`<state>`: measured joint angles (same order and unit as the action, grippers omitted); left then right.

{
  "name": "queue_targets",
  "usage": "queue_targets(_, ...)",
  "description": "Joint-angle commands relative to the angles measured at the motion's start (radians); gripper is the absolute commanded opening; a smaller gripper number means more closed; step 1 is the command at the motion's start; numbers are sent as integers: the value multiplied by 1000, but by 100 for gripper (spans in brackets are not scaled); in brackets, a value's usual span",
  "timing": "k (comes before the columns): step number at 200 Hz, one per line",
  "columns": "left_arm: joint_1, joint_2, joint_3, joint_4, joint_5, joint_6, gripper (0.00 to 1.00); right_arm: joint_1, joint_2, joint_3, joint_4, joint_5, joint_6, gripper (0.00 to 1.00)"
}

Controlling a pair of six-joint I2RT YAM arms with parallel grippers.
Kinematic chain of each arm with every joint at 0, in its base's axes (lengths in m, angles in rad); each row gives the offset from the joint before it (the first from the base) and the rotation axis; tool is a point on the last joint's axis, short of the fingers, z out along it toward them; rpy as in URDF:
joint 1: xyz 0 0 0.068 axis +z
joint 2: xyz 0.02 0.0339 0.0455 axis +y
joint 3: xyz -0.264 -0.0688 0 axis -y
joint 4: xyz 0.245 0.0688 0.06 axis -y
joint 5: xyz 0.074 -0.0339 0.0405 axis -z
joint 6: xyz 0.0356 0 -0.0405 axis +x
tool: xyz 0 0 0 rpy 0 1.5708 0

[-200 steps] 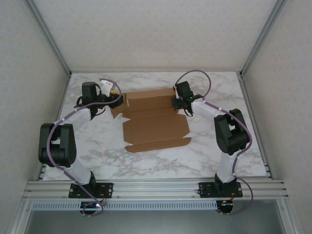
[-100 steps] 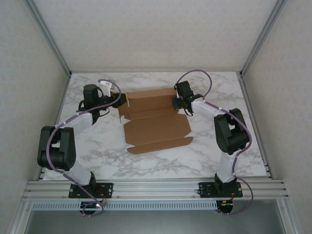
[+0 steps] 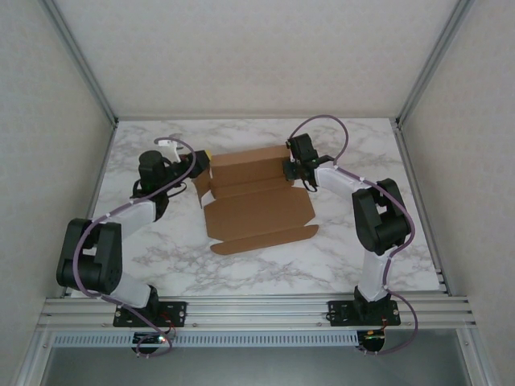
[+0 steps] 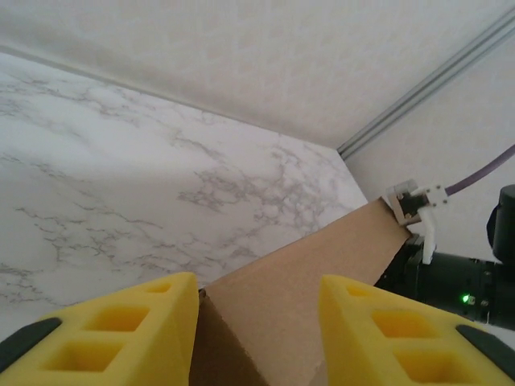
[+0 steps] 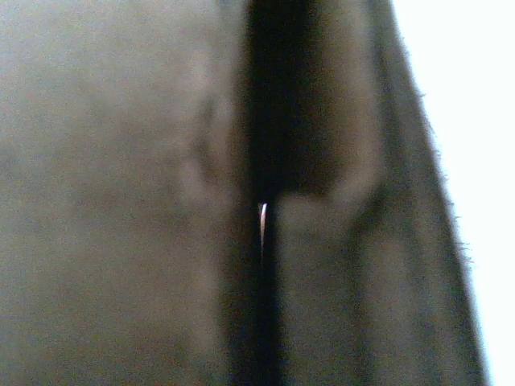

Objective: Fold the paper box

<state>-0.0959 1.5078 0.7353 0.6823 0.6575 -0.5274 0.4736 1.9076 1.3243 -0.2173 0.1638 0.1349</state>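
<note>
The paper box (image 3: 257, 213) is a brown die-cut sheet lying mid-table, with its far panel (image 3: 249, 163) tilted up. My left gripper (image 3: 201, 166) is at that panel's left end. In the left wrist view its yellow foam fingers (image 4: 121, 330) stand apart, and the cardboard corner (image 4: 298, 289) rises between them. My right gripper (image 3: 290, 170) is at the panel's right end, clamped on its edge. The right wrist view is blurred and dark, with brown cardboard (image 5: 105, 193) pressed close to the lens.
The box lies on a white marble table (image 3: 362, 153) with grey walls behind and at both sides. An aluminium rail (image 3: 257, 307) carrying the arm bases runs along the near edge. The right arm's black wrist (image 4: 455, 277) shows past the panel's far end.
The left arm has drawn its elbow back toward the near edge. Its gripper has shifted slightly right onto the panel's left end. The right gripper has held its place.
</note>
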Motion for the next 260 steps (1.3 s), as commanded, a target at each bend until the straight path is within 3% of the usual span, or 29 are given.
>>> queue_targets(1, -41, -13, -18, 85, -56, -102, 44, 22, 55, -20, -86, -7, 22, 13)
queue_targets(74, -150, 81, -82, 307, -145, -308, 44, 30, 61, -12, -97, -8, 36, 13)
queue_targets(133, -148, -15, -124, 148, -236, -141, 45, 31, 45, -32, -93, 5, 34, 12)
queue_targets(176, -140, -37, -261, 245, -225, -204, 44, 43, 26, -76, -48, 16, 27, 11)
queue_targets(206, -142, -52, -309, 276, -230, -224, 44, 79, 19, -105, -13, 100, 4, 11)
queue_targets(228, -136, -103, -308, 215, -258, -174, 45, 83, 24, -125, 2, 126, 5, 10)
queue_targets(260, -105, -241, -265, 52, -336, -75, 54, 84, 31, -125, -6, 132, 5, 10)
